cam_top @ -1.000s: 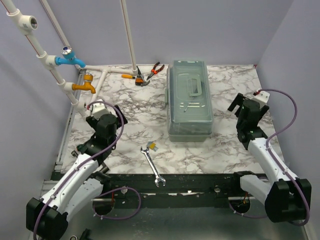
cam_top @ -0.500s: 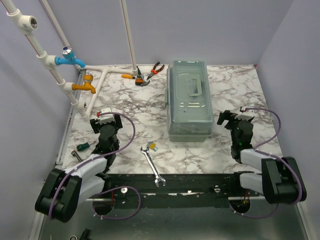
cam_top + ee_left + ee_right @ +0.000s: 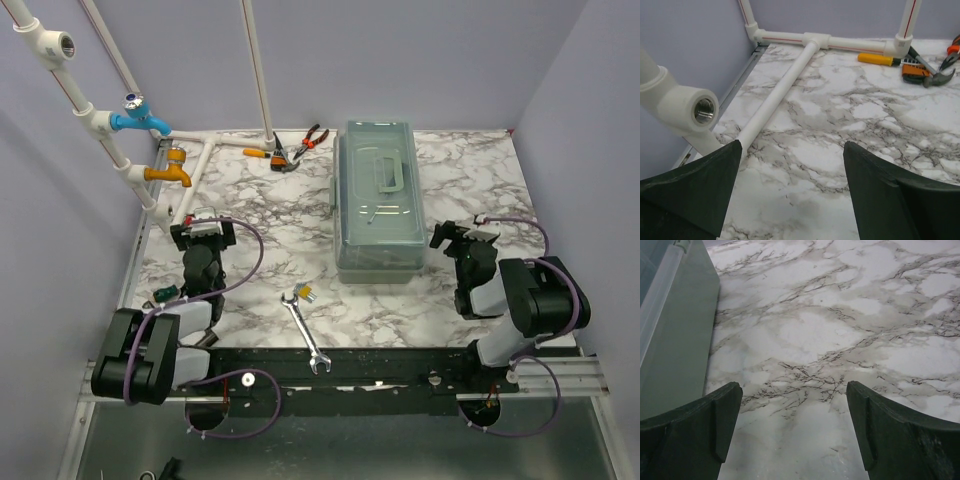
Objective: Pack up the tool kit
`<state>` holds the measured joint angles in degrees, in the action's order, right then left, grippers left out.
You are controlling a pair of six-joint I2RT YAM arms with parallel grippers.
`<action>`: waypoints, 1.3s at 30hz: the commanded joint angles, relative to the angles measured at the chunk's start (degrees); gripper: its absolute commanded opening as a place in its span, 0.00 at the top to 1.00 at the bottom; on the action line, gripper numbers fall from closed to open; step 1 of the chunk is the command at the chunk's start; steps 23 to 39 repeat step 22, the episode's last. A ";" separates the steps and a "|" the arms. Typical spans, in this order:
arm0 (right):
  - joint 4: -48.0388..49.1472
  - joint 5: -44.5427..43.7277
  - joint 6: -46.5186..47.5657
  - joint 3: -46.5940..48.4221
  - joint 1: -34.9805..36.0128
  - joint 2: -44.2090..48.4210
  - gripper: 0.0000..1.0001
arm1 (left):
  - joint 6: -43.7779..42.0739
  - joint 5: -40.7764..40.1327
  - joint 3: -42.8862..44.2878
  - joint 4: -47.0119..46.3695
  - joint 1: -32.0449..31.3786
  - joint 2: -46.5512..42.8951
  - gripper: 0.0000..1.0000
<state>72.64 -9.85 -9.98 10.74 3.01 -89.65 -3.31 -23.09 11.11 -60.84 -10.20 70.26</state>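
The grey-green toolbox (image 3: pixel 378 200) stands in the middle of the table with its translucent lid closed; its side wall shows at the left of the right wrist view (image 3: pixel 675 340). Orange-handled pliers (image 3: pixel 313 136), a yellow-handled screwdriver (image 3: pixel 258 154) and a small hammer-like tool (image 3: pixel 286 162) lie at the back by the white pipe; they also show in the left wrist view, with the screwdriver (image 3: pixel 877 59) plainest. My left gripper (image 3: pixel 203 232) (image 3: pixel 792 147) is open and empty, over bare marble at the left. My right gripper (image 3: pixel 462 235) (image 3: pixel 794 387) is open and empty, just right of the toolbox.
A steel wrench (image 3: pixel 305 335) and a small yellow piece (image 3: pixel 304 293) lie near the front edge. A green-handled screwdriver (image 3: pixel 165 293) lies left of my left arm. White pipework (image 3: pixel 775 95) with blue and orange taps (image 3: pixel 140 120) runs along the left and back.
Both grippers now sit lower. The green-handled screwdriver at the left is still in sight.
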 commanded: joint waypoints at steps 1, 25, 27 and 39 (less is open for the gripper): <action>8.14 -0.49 1.12 0.15 -0.02 -3.24 0.01 | 1.21 13.67 -1.42 -10.89 4.58 3.88 0.17; 2.48 3.69 2.74 3.23 -0.02 -3.43 0.00 | 3.04 17.04 2.16 -1.57 7.00 3.09 0.01; 2.48 3.69 2.74 3.23 -0.02 -3.43 0.00 | 3.04 17.04 2.16 -1.57 7.00 3.09 0.01; 2.48 3.69 2.74 3.23 -0.02 -3.43 0.00 | 3.04 17.04 2.16 -1.57 7.00 3.09 0.01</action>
